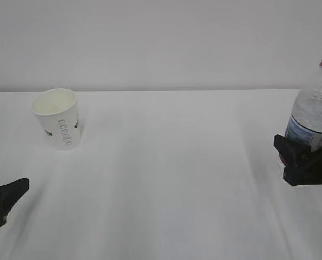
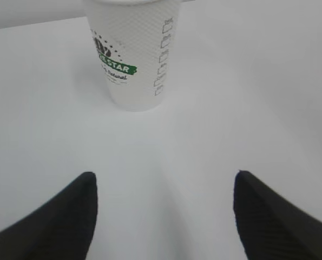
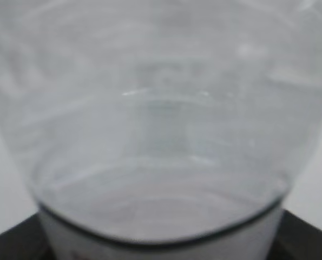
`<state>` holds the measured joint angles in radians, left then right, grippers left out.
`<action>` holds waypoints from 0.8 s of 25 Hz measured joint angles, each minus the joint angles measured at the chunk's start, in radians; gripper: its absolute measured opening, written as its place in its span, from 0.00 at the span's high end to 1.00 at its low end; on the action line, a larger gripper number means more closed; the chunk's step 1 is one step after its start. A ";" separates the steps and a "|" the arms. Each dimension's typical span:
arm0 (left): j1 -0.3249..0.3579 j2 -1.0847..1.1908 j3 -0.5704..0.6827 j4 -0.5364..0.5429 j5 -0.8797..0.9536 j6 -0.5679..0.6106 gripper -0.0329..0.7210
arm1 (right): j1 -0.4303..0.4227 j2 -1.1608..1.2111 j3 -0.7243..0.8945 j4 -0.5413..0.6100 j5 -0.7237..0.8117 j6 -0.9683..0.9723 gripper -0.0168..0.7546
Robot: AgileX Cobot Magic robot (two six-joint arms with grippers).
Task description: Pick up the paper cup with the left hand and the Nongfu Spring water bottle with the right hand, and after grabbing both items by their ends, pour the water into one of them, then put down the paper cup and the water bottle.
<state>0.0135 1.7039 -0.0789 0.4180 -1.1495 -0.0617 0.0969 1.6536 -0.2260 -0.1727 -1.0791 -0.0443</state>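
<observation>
The paper cup [image 1: 59,118] stood upright on the white table [image 1: 171,173], toward its far left, rim up, with a dark green logo and a column of grey-green lettering on its side. In the left wrist view we saw the cup [image 2: 132,51] straight ahead of the left claw [image 2: 163,197], well short of it, nothing between the two dark fingers [image 2: 69,216]. That claw stood wide apart and empty. From the exterior view it sat low at the table's near left edge [image 1: 4,197], apart from the cup.

At the right edge of the table we saw the water bottle [image 1: 315,105], clear plastic with a red neck ring and no cap, its label partly hidden behind the right claw [image 1: 301,157]. The black jaws sat on either side of the bottle's lower body, clamped on it. We could not tell whether its base touched the table. In the right wrist view the bottle [image 3: 161,124] filled nearly the whole picture, blurred, with clear water [image 3: 161,200] visible inside above the label band.

Cup and bottle stood well apart, at opposite sides of the table.
</observation>
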 joint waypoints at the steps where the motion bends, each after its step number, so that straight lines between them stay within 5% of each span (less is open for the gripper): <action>1: 0.000 0.000 -0.001 0.005 0.000 0.000 0.20 | 0.000 0.000 0.000 0.000 0.000 0.000 0.35; 20: 0.000 0.149 -0.245 0.058 -0.002 -0.020 0.05 | 0.000 0.000 0.000 0.001 0.000 0.001 0.35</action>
<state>0.0135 1.8526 -0.3240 0.4760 -1.1519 -0.0815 0.0969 1.6536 -0.2260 -0.1720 -1.0791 -0.0434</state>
